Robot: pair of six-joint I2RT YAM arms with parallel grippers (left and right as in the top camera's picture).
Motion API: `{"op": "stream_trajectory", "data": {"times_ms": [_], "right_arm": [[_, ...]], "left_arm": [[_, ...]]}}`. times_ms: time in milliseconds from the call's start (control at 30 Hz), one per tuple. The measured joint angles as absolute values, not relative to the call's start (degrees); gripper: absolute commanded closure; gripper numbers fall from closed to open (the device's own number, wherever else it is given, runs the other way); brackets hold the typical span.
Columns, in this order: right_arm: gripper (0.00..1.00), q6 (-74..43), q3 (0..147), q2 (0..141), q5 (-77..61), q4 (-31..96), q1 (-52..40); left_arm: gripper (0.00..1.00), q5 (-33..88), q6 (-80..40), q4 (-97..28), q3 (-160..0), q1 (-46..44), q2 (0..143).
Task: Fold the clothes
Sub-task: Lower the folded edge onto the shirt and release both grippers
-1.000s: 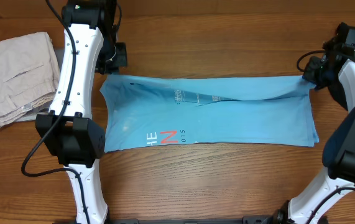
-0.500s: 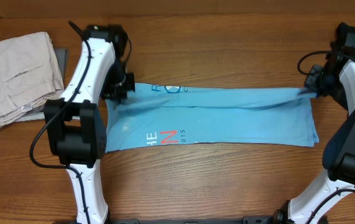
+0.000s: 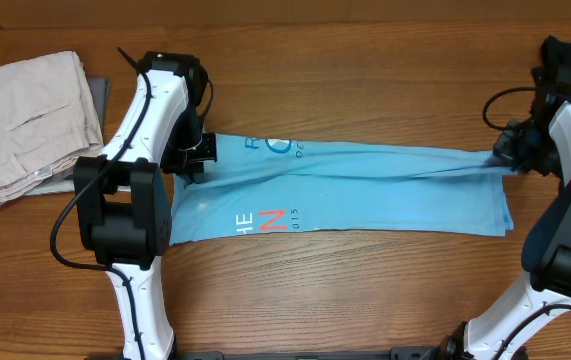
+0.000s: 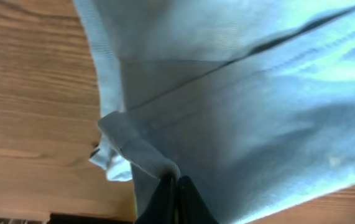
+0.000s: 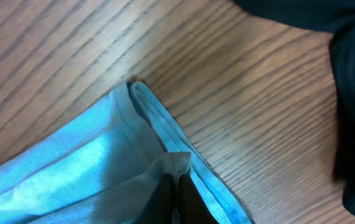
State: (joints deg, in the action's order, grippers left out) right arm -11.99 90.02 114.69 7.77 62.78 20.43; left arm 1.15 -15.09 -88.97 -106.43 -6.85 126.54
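left gripper (image 4: 176, 182) and right gripper (image 5: 176, 180) each clamped on a far corner of the blue t-shirt (image 3: 365, 195), stretched as a long strip across the table (image 3: 365, 60), 1 lengthwise fold underway i'd say, crosswise folds not yet done.

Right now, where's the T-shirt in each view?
Overhead: T-shirt spread across the middle of the picture.
Left wrist: T-shirt fills top and right, edge pinched in left gripper.
Right wrist: T-shirt at lower left, corner pinched in right gripper.
Shared landmark: wooden table under it.
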Motion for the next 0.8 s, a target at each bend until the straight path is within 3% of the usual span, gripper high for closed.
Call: {"op": "stream_trajectory", "data": {"times_ms": [800], "right_arm": [[0.96,-14.76,88.33,114.72,7.94,65.17,20.64]], "left_arm": [[0.96,-0.71,-16.62,-90.04,-104.12,-6.02,126.54]]}}
